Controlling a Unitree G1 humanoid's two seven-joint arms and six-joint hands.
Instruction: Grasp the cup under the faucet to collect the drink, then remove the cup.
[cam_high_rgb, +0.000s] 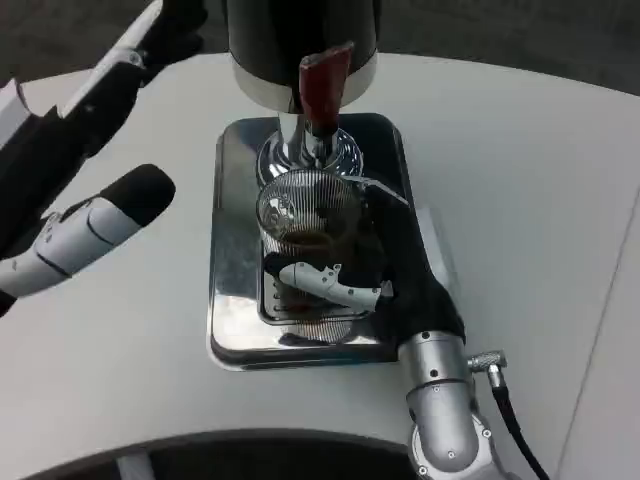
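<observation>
Head view, left to right: my left hand (90, 215) hangs off to the left of the tray (232, 300) with fingers spread, holding nothing. The cup (306, 215) stands on the tray under the faucet (322, 85), dark drink already pooled inside. My right hand (385, 275) is closing around the cup, so grasp and filling look still under way; I judge the removal comes after.

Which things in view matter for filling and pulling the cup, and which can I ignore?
Part of the job:
- cup, ribbed clear glass with dark drink inside
- faucet above the cup, with red tap lever
- right robot hand, closing around the cup
- metal drip tray under the cup

Not in use:
- left robot hand, over the bare white table, holding nothing
</observation>
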